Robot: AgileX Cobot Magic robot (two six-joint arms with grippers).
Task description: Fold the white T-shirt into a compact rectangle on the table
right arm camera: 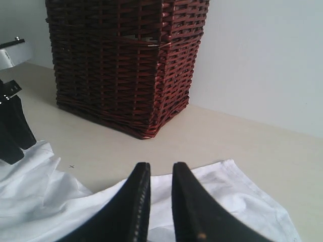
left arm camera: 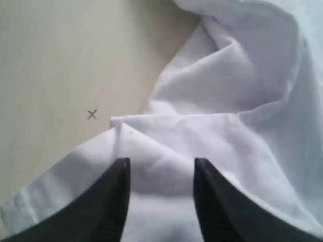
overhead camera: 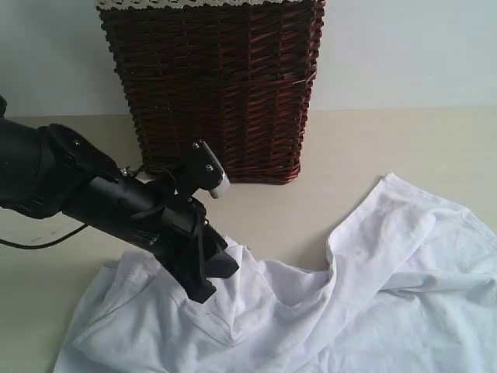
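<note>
In the exterior view, a black jointed arm reaches in from the left edge and slants down, so that the left gripper [overhead camera: 208, 278] is just above the far left part of the large wrinkled white cotton T-shirt [overhead camera: 373, 295]. The shirt lies rumpled across the lower part of the wide pale beige table [overhead camera: 404, 148], with one corner stretched towards the right. Behind it, a dark red-brown wicker basket [overhead camera: 217, 85] with white lace trim [overhead camera: 210, 4] stands against the pale grey-blue wall [overhead camera: 404, 47].

In the left wrist view, the two black fingers [left arm camera: 113, 201] stand well apart, released, with a folded ridge of the shirt lying directly between and beneath their tips. They grip nothing. Bare table shows beside the cloth, carrying a small dark cross mark [left arm camera: 91, 114].

In the right wrist view, the right gripper [right arm camera: 160, 169] hangs level over the table, pointing towards the basket. Its fingers are drawn almost together, leaving only a thin slit, and no cloth is seen in it. The shirt's edge lies just beyond and below the tips.
</note>
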